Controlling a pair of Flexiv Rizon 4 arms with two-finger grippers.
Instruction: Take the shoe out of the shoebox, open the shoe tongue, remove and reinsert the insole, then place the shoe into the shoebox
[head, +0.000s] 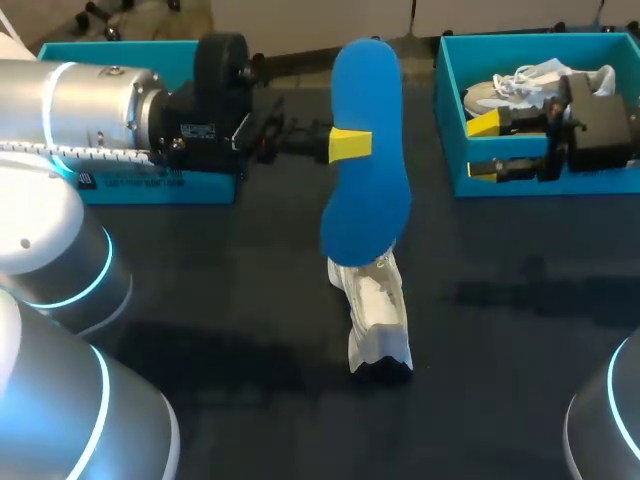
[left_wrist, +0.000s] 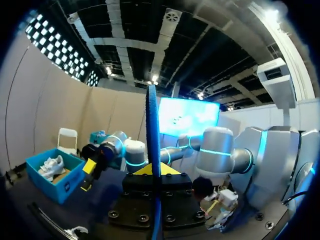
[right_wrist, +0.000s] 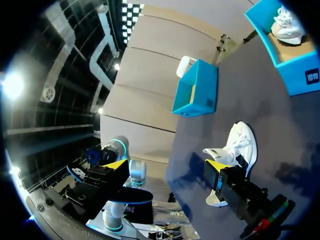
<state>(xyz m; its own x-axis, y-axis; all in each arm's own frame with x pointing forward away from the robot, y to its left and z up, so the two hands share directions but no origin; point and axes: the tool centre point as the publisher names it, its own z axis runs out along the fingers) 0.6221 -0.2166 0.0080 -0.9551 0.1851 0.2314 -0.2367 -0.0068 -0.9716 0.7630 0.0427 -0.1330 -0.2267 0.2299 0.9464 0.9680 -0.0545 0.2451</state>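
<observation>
Dark grey tabletop (head: 200, 300) carries a white mesh sneaker (head: 378, 310) near its middle. Just above it the left gripper (head: 350, 145) is clamped on a blue foam insole (head: 370, 210), held clear of the table. Right gripper (head: 483, 147) hangs at the right-hand turquoise cardboard shoebox (head: 520, 185), fingers spread wide apart.

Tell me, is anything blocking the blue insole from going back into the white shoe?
Nothing visible does. The left pincer holds the blue insole over the white shoe, with nothing between them. The right pincer is off to the side, over the shoebox.
</observation>
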